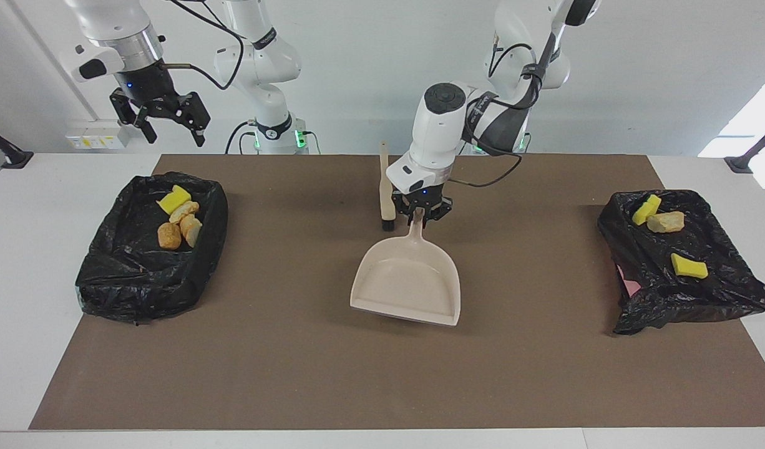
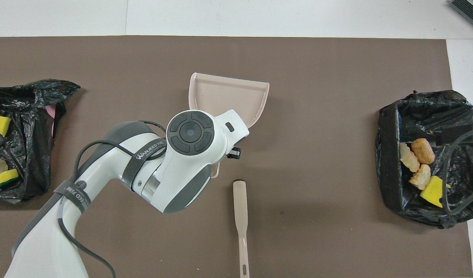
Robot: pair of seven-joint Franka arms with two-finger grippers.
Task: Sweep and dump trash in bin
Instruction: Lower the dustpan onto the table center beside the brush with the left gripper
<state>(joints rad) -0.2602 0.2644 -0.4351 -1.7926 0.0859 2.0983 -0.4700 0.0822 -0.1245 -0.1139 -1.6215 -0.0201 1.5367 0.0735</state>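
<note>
Facing view: my left tool (image 1: 422, 214) is clamped on the dustpan (image 1: 407, 287) handle, pan empty over mid-mat. Trash (image 1: 180, 221) sits in both bag-lined bins (image 1: 108, 274). Best to lower it flat beside the brush (image 1: 387, 187), then release. Right tool (image 1: 165, 118) waits, spread wide, over its desk end.

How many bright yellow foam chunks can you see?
3: one yellow foam chunk in the black-lined bin at the right arm's end, two in the other black-lined bin. More may be hidden in folds.
</note>
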